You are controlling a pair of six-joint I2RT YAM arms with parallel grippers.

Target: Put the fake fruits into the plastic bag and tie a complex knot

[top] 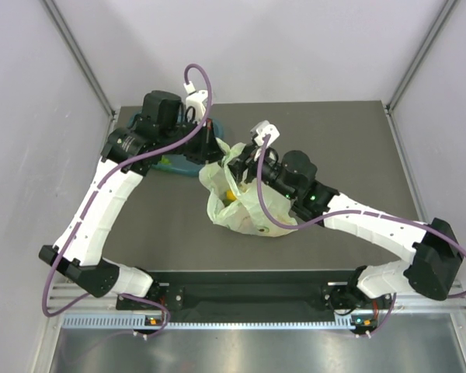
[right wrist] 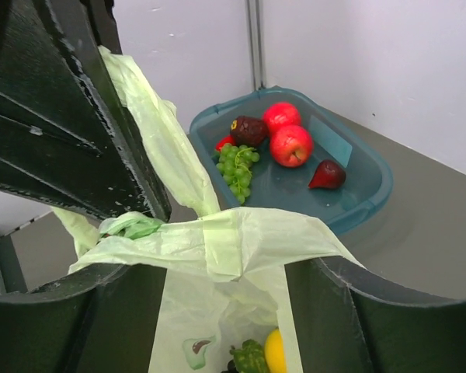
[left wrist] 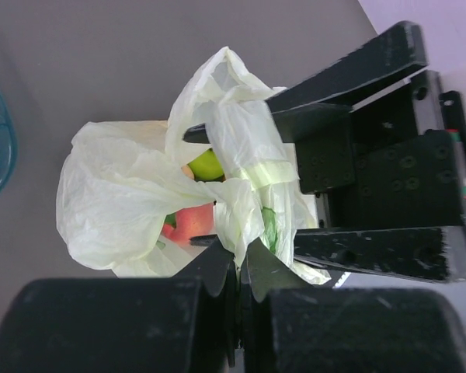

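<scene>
Bag position: pale green plastic bag (top: 245,210) sits on the grey table (top: 357,155) near centre, between the two arms, just beside the teal tray (right wrist: 365,194).

Left gripper (left wrist: 237,266): jaws together, pinching a fold of bag film near the mouth. Judged to be anchoring that side so the other handle can be worked against it.

Right gripper (right wrist: 217,280): jaws apart. A flat handle strip (right wrist: 217,241) is stretched taut across the two fingers. Looks like the spread fingers hold a loop open for threading. Cannot tell whether the fingers are inside the loop or only under it.

Contents seen in the bag:
- yellow fruit (right wrist: 273,351) and a dark green one beside it, through the mouth
- green fruit (left wrist: 206,165) and peach-red fruit (left wrist: 193,225), through gaps in the mouth

Lying in the tray:
- two red apples (right wrist: 291,145)
- green grapes (right wrist: 237,167)
- dark purple fruit (right wrist: 248,130)
- dark red pear-shaped fruit (right wrist: 326,175)

Judgement: tying step in hand although loading is not complete. Handles cross near the left fingertips, but no finished knot is visible.

Risk: thin film under tension may slip off the right fingers or tear at the pinch.
</scene>
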